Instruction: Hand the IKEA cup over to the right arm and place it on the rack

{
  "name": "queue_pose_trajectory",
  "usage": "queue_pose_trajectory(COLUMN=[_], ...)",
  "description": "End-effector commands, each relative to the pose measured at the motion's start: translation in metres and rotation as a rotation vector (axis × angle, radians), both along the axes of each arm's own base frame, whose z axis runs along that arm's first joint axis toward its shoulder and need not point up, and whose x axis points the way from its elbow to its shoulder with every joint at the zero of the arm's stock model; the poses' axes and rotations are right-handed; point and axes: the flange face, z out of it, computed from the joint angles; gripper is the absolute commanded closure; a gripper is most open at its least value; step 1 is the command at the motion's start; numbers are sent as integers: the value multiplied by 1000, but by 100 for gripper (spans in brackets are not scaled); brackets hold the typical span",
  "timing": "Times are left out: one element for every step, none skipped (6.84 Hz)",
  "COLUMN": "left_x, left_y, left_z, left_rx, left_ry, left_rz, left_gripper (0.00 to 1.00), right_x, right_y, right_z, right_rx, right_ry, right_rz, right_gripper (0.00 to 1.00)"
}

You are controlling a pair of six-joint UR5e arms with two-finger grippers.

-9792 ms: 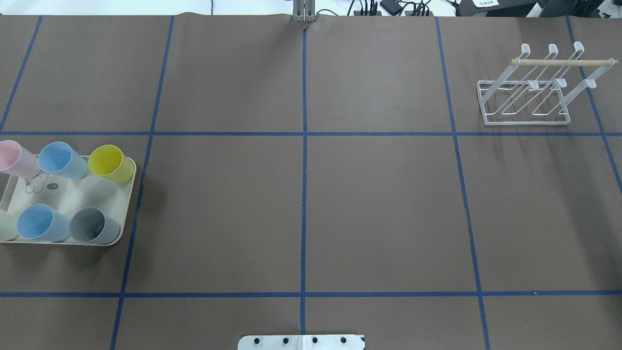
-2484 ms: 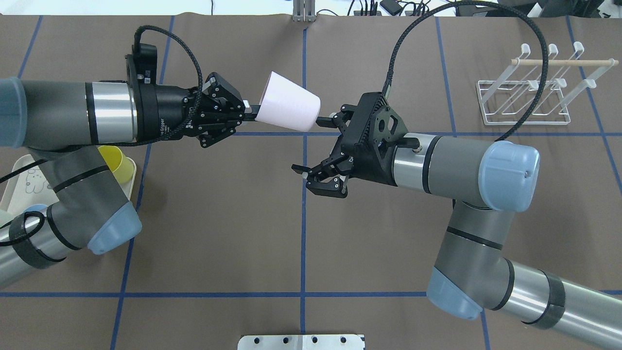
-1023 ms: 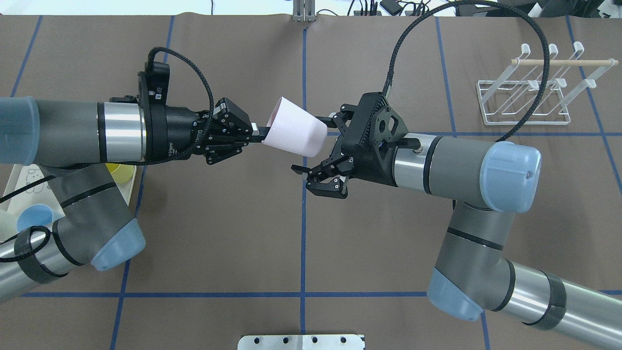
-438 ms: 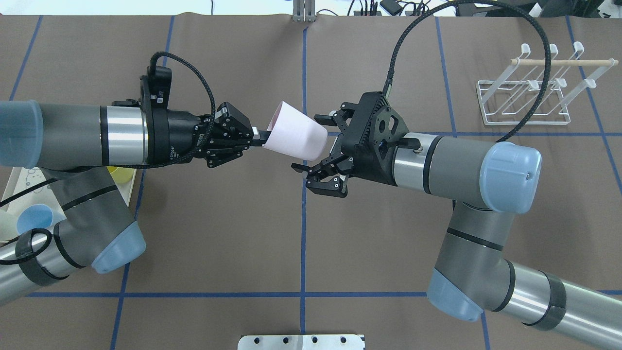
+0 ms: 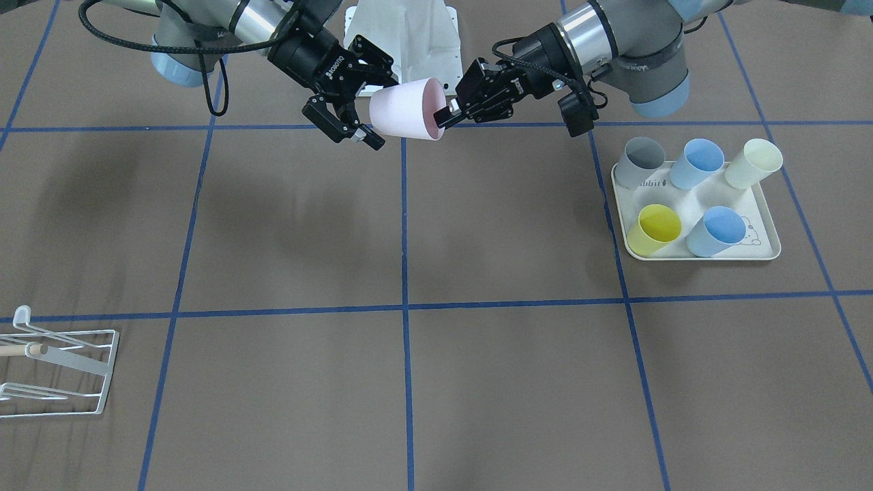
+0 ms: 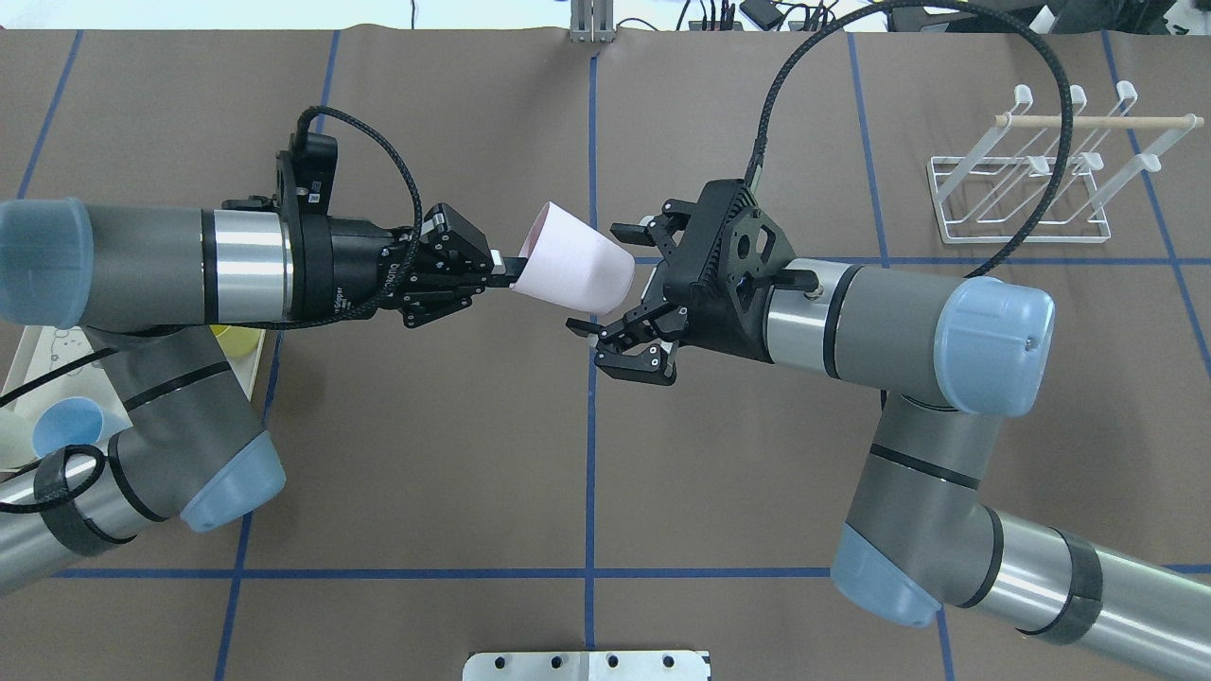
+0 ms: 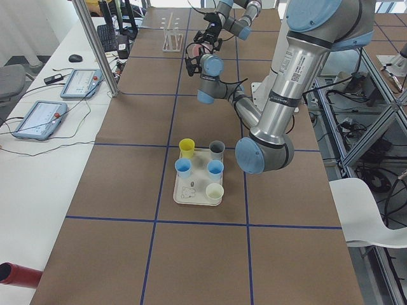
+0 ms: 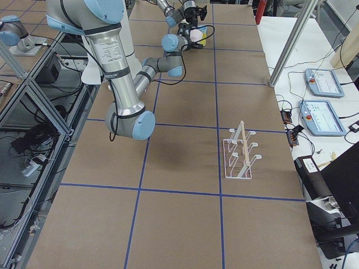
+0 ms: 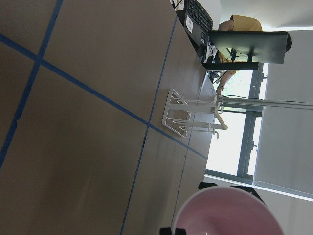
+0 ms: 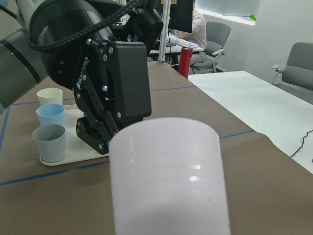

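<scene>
Centre frame, my left gripper (image 6: 508, 269) pinches the rim of the pink cup (image 6: 572, 270), held sideways above the counter (image 6: 426, 426). My right gripper (image 6: 604, 282) spreads wide about its base. The white wire rack (image 6: 1026, 238) stands upper right.

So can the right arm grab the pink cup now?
Probably yes. The right tool is open and straddles the closed end of the cup, with nothing in between. The left tool holds the cup by the rim, out of the way.
</scene>
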Motion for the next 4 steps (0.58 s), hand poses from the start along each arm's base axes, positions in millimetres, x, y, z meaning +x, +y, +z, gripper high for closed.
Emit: queue_pose_trajectory(left_x=[1,1,0,0], left_y=[0,0,0,0], left_z=[1,1,0,0], left_rx=[7,7,8,8], left_ry=[-4,-4,-2,-2], left_rz=[-2,-2,-2,-2], left_gripper=[100,100,100,100], right_x=[-1,-1,0,0], right_y=[0,-1,-1,-1], right_z=[0,1,0,1], right_rx=[-1,-2,-2,-3], right_ry=[1,2,1,2], right_rz=[0,1,9,12], right_gripper=[17,29,33,33])
